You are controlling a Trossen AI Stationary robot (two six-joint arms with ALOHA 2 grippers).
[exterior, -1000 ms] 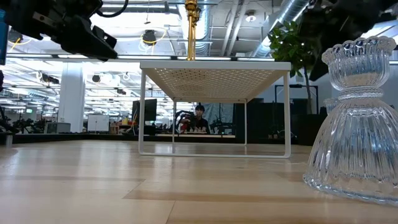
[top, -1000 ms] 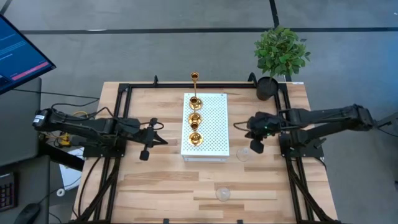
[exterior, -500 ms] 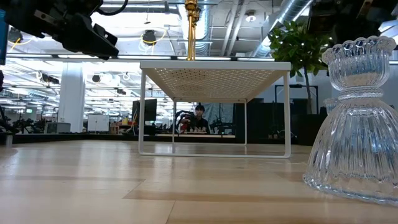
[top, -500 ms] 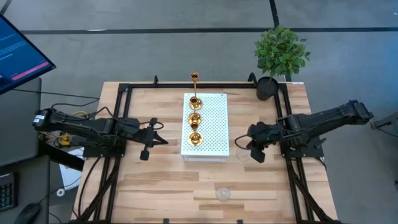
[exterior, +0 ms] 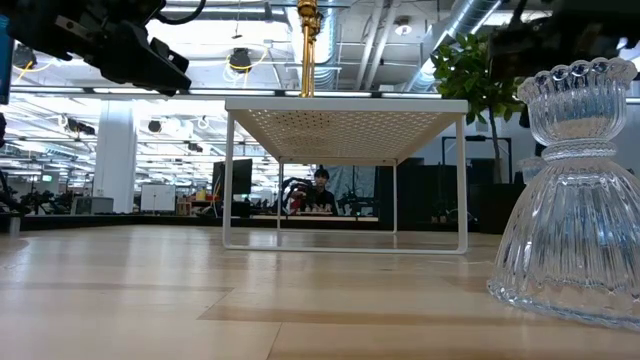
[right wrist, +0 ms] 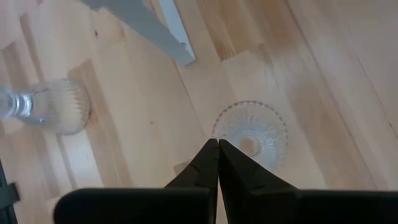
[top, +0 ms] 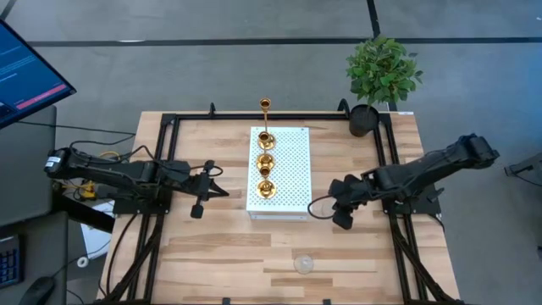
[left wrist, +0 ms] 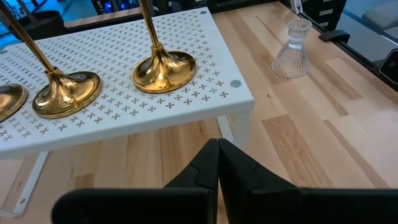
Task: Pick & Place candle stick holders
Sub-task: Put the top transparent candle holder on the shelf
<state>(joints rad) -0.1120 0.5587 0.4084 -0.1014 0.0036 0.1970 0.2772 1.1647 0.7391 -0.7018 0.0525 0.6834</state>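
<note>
Candle stick holders in two groups: three gold ones (top: 266, 161) upright in a row on the white perforated rack (top: 292, 182) at mid tabletop (top: 212, 254), two clear glass ones down on the wood. Nearer glass holder (right wrist: 261, 134) upright just beside the rack's right front leg, seen from straight above in the right wrist view; second glass holder (top: 303, 264) well apart, near the front edge of the tabletop. Right tool (right wrist: 218, 144) directly over the first glass holder, fingers pressed together, nothing held. Left tool (left wrist: 217, 146) also closed and empty, waiting on the rack's left side, aimed toward the gold bases. Likely trouble from here: descending with fingers together would strike the glass rim and tip or shove the holder against the rack leg; needs opening first. Ribbed, flared glass probably slick, so an off-centre pinch could let it twist out or drop on the lift. Little room beside the rack, hence a chance of clipping it and rocking the thin-stemmed gold holders. Potted plant (top: 383, 68) at the far right corner, clear of the work. No brand, label or legible writing on anything; monitor (top: 25, 63) at far left unreadable.
</note>
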